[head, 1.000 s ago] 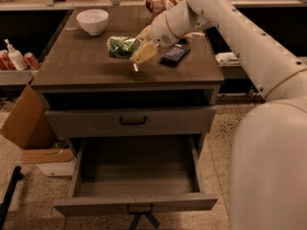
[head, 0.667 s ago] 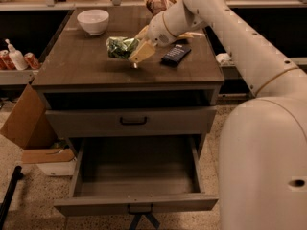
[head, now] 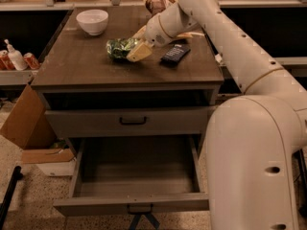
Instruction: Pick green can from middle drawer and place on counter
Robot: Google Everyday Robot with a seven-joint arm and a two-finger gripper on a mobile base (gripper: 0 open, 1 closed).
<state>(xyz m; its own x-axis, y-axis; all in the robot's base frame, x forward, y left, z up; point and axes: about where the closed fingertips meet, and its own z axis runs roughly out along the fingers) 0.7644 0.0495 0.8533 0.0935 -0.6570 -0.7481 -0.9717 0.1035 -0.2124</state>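
Now prob. placing; gripper [head: 136,51] is hovering low over worktop [head: 86,66] w/ jaws releasing green can [head: 119,47]. Next move's calling for backing away.

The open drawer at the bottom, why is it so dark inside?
In the camera view, light seems to fall from above: the wide grey-brown wooden middle drawer sits in shadow below the grey-brown wood-grain counter, while up top the small shiny green can glints, with the gripper right beside it.

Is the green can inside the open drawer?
No, the green can sits at the end effector up at the counter, not in the middle drawer.
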